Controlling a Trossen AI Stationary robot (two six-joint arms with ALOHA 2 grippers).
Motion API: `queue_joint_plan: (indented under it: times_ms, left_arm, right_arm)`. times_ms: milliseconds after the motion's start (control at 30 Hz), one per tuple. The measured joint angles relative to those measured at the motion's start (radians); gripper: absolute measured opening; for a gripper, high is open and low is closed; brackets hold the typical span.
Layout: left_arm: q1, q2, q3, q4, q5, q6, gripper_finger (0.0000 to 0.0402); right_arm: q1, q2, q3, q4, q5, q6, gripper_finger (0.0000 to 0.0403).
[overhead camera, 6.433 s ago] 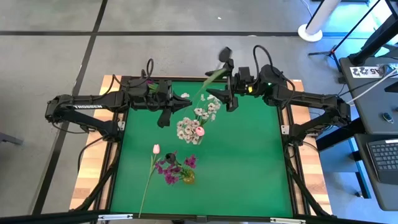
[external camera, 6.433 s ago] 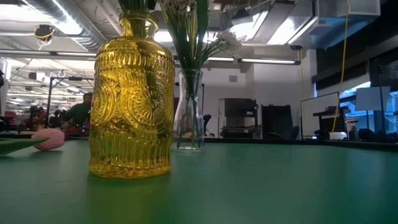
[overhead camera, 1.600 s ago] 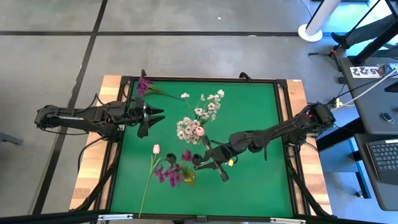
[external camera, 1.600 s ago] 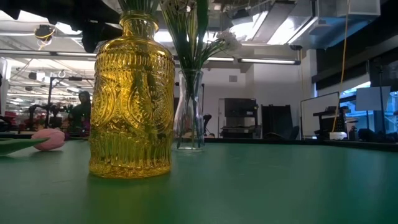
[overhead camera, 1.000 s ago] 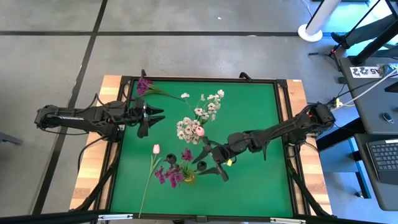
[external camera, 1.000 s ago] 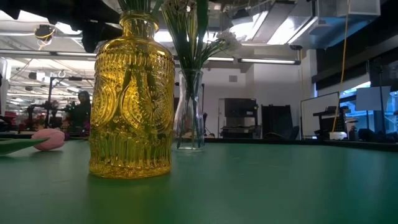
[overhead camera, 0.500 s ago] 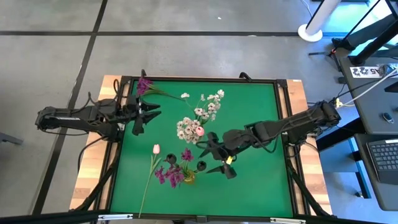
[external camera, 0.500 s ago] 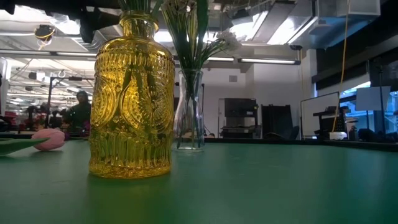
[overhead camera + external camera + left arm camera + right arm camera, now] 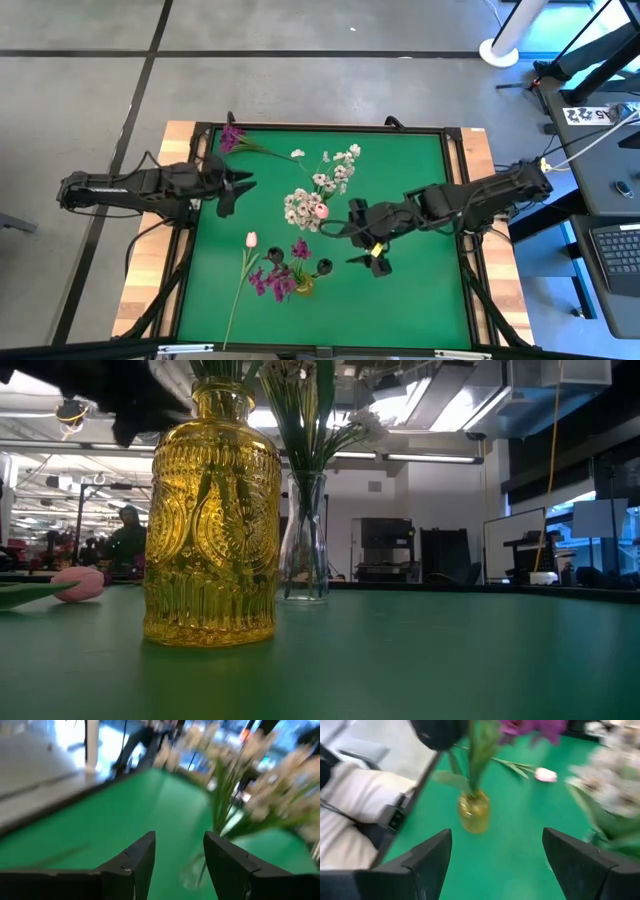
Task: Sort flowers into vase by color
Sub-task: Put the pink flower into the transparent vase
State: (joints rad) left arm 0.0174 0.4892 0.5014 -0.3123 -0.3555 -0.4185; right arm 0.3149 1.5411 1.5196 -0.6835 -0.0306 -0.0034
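A yellow glass vase (image 9: 303,285) (image 9: 474,812) near the table's front holds magenta flowers (image 9: 275,277). Behind it a clear vase (image 9: 305,540) holds white blossoms (image 9: 303,207) and a pink bud (image 9: 322,211). A pink tulip (image 9: 250,239) lies on the green mat left of the yellow vase. A purple stem (image 9: 232,136) lies toward the far edge. My right gripper (image 9: 362,245) (image 9: 497,855) hangs open and empty to the right of the yellow vase. My left gripper (image 9: 230,186) (image 9: 180,850) is open and empty at the left edge, pointing toward the white blossoms (image 9: 270,785).
Two dark round heads (image 9: 324,266) (image 9: 275,256) stand up beside the magenta flowers over the yellow vase. The green mat (image 9: 420,300) is bare on the right and near right. A black frame (image 9: 460,180) rims the table. A person (image 9: 125,535) is in the room behind.
My right gripper has drawn back from the yellow vase toward the table's right edge. The dark round head that was at its fingers stays over the vase.
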Motion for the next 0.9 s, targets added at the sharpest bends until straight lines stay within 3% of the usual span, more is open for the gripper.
queue_joint_plan:
  times_ms: [200,533,700,900]
  left_arm:
    - [0.000,0.000,0.000,-0.227,0.112,-0.178,0.0163]
    - [-0.001,0.073,0.000,-0.356,0.313,-0.340,0.0162]
    - [-0.042,0.154,0.010,-0.423,0.404,-0.422,0.0162]
    - [-0.161,0.274,0.103,-0.619,0.418,-0.558,0.0163]
  right_arm:
    - [0.000,-0.080,0.000,-0.090,0.128,0.026,0.0308]
    - [0.000,-0.290,-0.007,-0.174,0.378,0.085,0.0308]
    - [-0.001,-0.309,-0.009,-0.193,0.415,0.103,0.0308]
    - [-0.001,-0.299,-0.010,-0.216,0.433,0.109,0.0308]
